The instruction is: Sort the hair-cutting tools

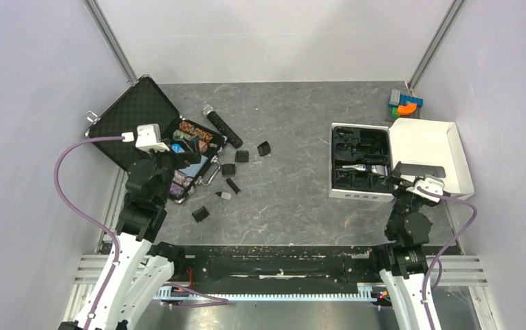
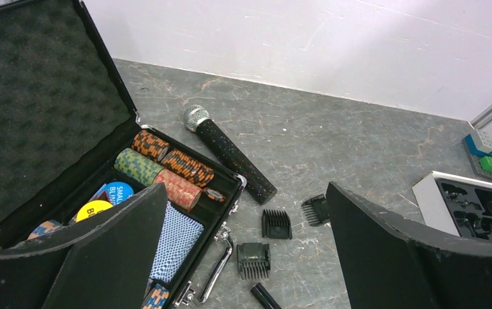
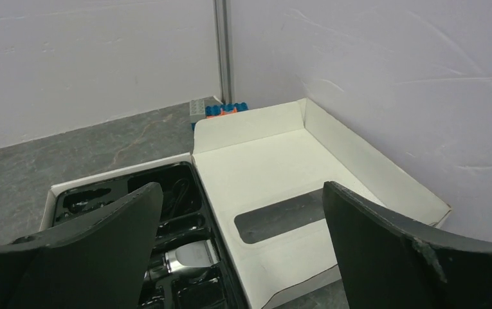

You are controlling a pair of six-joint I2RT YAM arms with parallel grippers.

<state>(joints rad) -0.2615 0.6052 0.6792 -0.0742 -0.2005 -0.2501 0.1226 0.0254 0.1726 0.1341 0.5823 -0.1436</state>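
Several black comb attachments lie loose on the grey table: three point(image 1: 242, 156) point(image 1: 264, 148) point(image 1: 228, 169) beside the poker chip case, a slim one point(image 1: 233, 185) and another point(image 1: 201, 214) nearer me. The left wrist view shows three of them point(image 2: 276, 223) point(image 2: 253, 259) point(image 2: 316, 209) below my open, empty left gripper point(image 2: 244, 192), which hovers over the case's right edge point(image 1: 177, 161). The silver-and-black clipper point(image 1: 364, 170) point(image 3: 191, 257) lies in the black tray of the white box point(image 1: 333, 148). My right gripper point(image 1: 404, 177) point(image 3: 242, 190) is open and empty above the box's near right corner.
The open black case point(image 1: 136, 113) holds poker chips point(image 2: 166, 168). A black microphone with a silver head point(image 1: 222, 126) point(image 2: 229, 153) lies beside it. The box's white lid point(image 1: 425, 144) lies open to the right. Coloured toy blocks point(image 1: 404, 103) sit in the far right corner.
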